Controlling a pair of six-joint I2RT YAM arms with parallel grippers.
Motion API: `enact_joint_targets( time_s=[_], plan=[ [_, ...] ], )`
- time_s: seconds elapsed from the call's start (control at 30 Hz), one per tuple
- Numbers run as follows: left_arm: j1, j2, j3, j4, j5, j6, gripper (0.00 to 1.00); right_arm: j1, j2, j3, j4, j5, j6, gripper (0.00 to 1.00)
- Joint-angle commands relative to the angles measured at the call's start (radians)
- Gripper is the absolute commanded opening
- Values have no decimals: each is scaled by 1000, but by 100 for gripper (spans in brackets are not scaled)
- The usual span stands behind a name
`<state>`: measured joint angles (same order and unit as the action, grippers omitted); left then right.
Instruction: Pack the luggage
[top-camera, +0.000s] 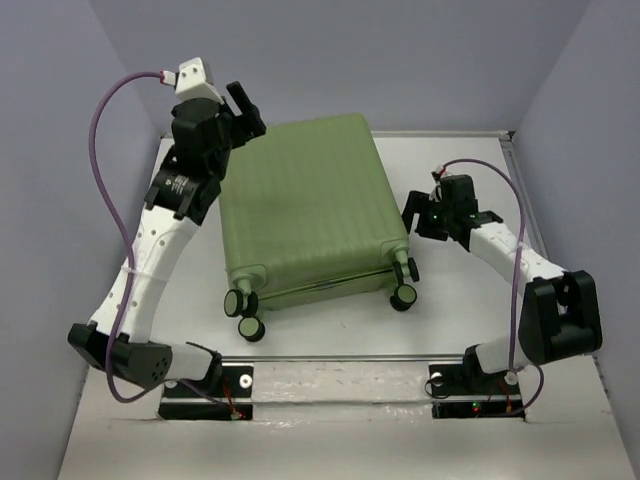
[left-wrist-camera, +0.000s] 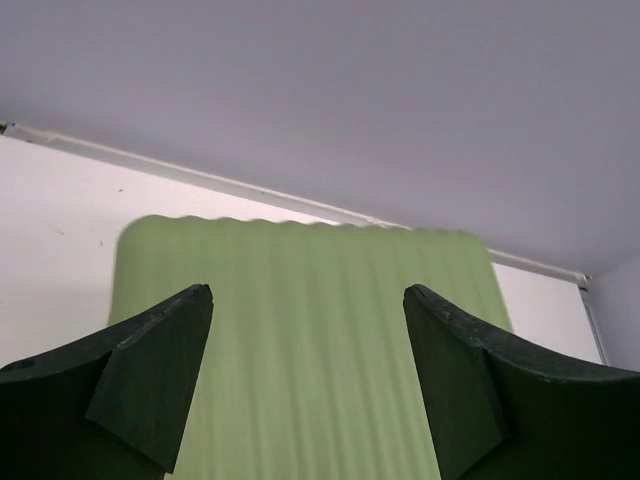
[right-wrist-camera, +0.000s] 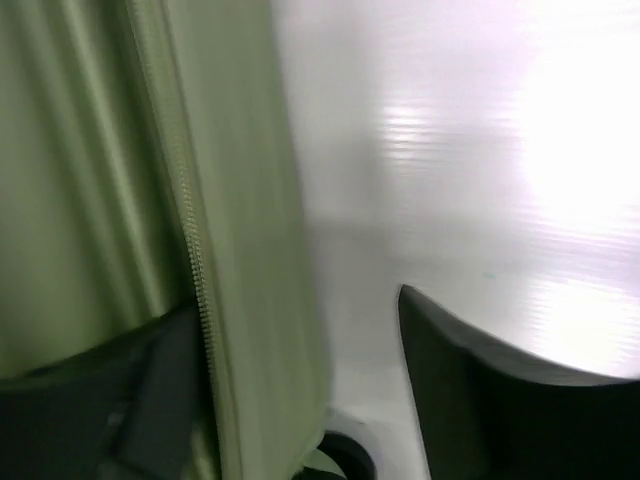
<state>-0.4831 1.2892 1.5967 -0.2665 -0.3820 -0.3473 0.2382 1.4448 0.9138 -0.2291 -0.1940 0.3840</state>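
Your left fingers (left-wrist-camera: 150, 370) spread wide, holding nothing, poised above the ribbed shell at the far left corner of the luggage (top-camera: 310, 200), your right fingers (right-wrist-camera: 480, 390) parted, gripping nothing, just beside its zippered right side, luggage closed, flat mid-tabletop (top-camera: 460, 300), wheels (top-camera: 245, 315) toward the bases.

luggage (top-camera: 305, 205): closed, flat on table (top-camera: 320, 328), wheels (top-camera: 245, 303) at its near end | left gripper (top-camera: 247, 112): at luggage far-left corner | right gripper (top-camera: 414, 214): just beside luggage right side, near wheels
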Motion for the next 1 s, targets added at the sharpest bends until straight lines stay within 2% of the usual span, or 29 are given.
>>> enact_joint_targets(
  time_s=[0.0, 0.03, 0.07, 0.13, 0.2, 0.23, 0.27, 0.3, 0.37, 0.43, 0.57, 0.67, 0.87, 0.93, 0.97],
  plan=[
    [225, 91, 141, 1, 322, -81, 89, -50, -118, 177, -74, 91, -19, 89],
    [298, 195, 210, -17, 363, -85, 90, -50, -183, 219, -119, 103, -33, 92],
    [339, 196, 245, -20, 385, -87, 90, -50, -184, 240, -133, 108, -39, 92],
    [420, 313, 358, -40, 471, -104, 91, -50, -245, 278, -148, 81, -48, 86],
    [457, 442, 435, -43, 515, -111, 91, -21, -291, 289, -161, 23, -51, 41],
    [474, 487, 480, -60, 538, -111, 91, 13, -303, 286, -161, -34, -66, 22],
    [474, 536, 582, -71, 548, -105, 91, 66, -311, 283, -162, -39, -79, 9],
    [504, 627, 629, -80, 560, -105, 91, 213, -319, 271, -183, -27, -97, 7],
    [534, 717, 750, -79, 633, -125, 91, 365, -331, 252, -219, 23, -131, 7],
    [549, 824, 799, -30, 722, -146, 89, 534, -349, 200, -225, 34, -129, 7],
    [558, 971, 838, 120, 857, -179, 85, 673, -385, 90, -248, 48, -79, 7],
    [549, 1045, 870, 217, 975, -190, 83, 699, -403, -12, -228, 88, -25, 7],
    [497, 1180, 882, 240, 1062, -124, 81, 699, -380, -93, -132, 264, 38, 7],
    [489, 1193, 855, 240, 1094, -92, 81, 699, -374, -116, -70, 315, 47, 7],
    [488, 1190, 818, 242, 1106, -64, 81, 699, -370, -124, -50, 387, 56, 7]
  ],
)
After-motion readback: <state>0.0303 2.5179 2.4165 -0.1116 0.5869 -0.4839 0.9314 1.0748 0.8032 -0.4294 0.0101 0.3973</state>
